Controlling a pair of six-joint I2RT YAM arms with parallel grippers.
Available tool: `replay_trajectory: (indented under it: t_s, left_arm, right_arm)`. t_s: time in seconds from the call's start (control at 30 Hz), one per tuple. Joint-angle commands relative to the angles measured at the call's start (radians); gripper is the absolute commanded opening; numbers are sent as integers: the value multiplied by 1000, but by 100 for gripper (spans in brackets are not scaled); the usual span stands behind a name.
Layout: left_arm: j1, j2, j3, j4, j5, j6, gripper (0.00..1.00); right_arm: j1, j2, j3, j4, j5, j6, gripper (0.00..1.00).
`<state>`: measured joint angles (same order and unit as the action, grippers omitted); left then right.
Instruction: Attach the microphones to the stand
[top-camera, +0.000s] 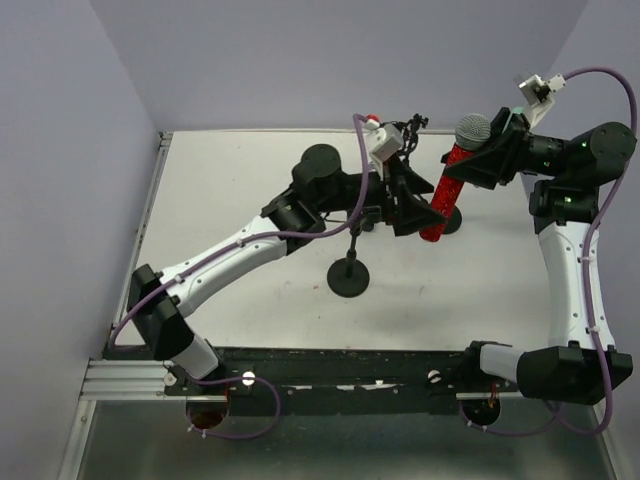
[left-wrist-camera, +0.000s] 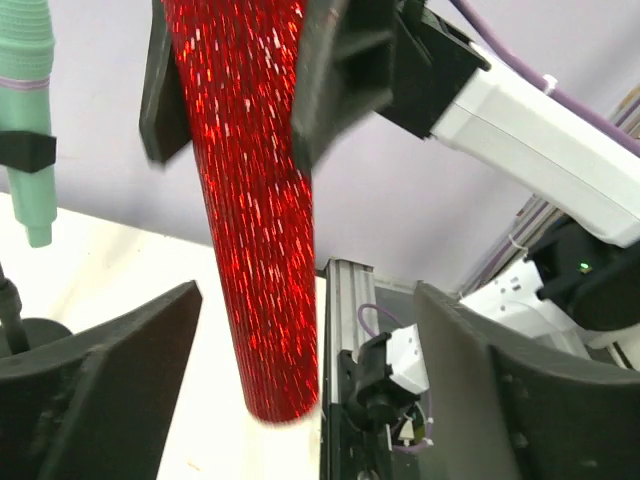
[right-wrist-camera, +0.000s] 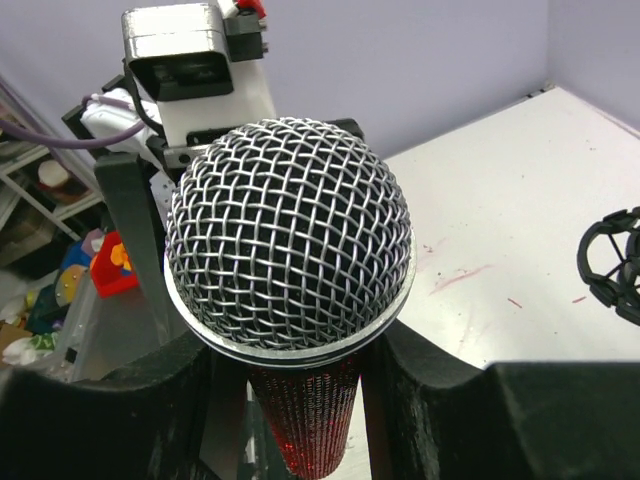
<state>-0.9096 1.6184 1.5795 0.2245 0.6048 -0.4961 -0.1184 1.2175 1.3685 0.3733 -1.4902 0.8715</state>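
Note:
The red microphone (top-camera: 443, 200) hangs nearly upright above the table, grey mesh head (right-wrist-camera: 288, 235) on top. My right gripper (top-camera: 468, 163) is shut on its red body just under the head, a finger (right-wrist-camera: 430, 400) on each side. My left gripper (left-wrist-camera: 305, 390) is open around the microphone's lower end (left-wrist-camera: 270, 330), with its fingers (left-wrist-camera: 110, 380) standing apart from it on both sides. A mint-green microphone (left-wrist-camera: 28, 120) sits in a black clip (left-wrist-camera: 25, 150) at the left of the left wrist view. A black stand (top-camera: 348, 275) with a round base is at mid-table.
Two more round black bases stand on the white table, one at the back (top-camera: 320, 160) and one behind the red microphone (top-camera: 455, 222). A black ring-shaped holder (right-wrist-camera: 612, 265) shows at the right edge of the right wrist view. Lilac walls enclose the table.

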Motion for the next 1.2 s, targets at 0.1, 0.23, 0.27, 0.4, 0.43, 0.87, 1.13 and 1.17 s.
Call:
replay_trajectory:
  t_s: [0.1, 0.23, 0.27, 0.4, 0.43, 0.87, 1.13, 1.17]
  left_arm:
    - [44, -273, -225, 167, 20, 10, 98]
    - [58, -402, -315, 135, -2, 70, 99]
    - [61, -429, -338, 125, -13, 85, 98]
    - [89, -547, -414, 76, -33, 137, 98]
    - [97, -572, -421, 52, -33, 151, 98]
    - [229, -817, -581, -197, -115, 214, 98]
    - [264, -925, -664, -339, -162, 281, 98]
    - [267, -930, -670, -361, -154, 293, 98]
  right_arm:
    - [-17, 11, 76, 13, 2, -8, 3]
    - [-17, 13, 70, 4, -4, -31, 3]
    - [-17, 14, 64, -2, -5, -40, 3]
    - [-17, 19, 52, -80, -2, -121, 3]
    - [-15, 20, 52, -103, 1, -149, 3]
    - [51, 59, 101, -416, 45, -411, 3]
    - [172, 142, 351, -1014, 274, -926, 4]
    - [175, 142, 356, -1027, 275, -940, 4]
